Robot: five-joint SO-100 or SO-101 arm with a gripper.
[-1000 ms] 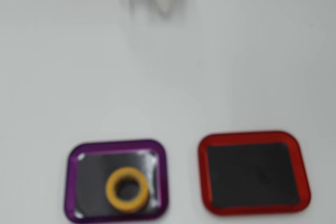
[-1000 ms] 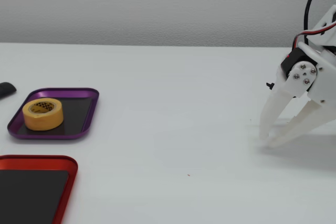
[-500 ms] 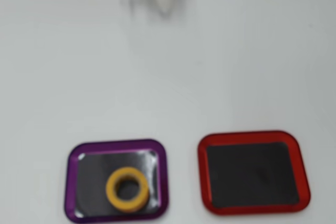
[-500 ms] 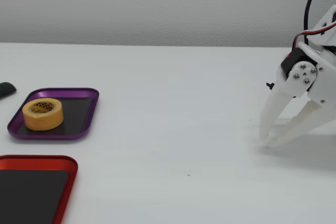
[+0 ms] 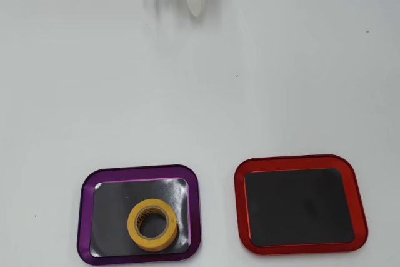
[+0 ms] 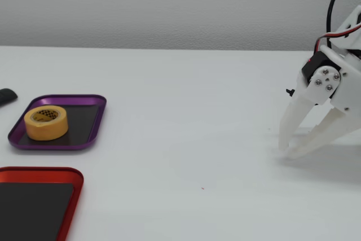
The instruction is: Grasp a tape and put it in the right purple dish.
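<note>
From my seat the tape point(image 6: 45, 122) sits flat inside the purple dish point(image 6: 90, 125), toward its lower middle in the overhead view point(image 5: 152, 224). My gripper point(image 6: 286, 149) is way off on the far side of the table, well apart from it, tips down near the surface, fingers point(image 6: 295, 118) nearly together at the tips with nothing in them. The red dish point(image 5: 300, 162) lies beside the purple one.

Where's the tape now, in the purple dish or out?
In. The tape lies flat on the dark floor of the purple dish, hole up, inside the rim in both views. The pincer is far off, empty.
</note>
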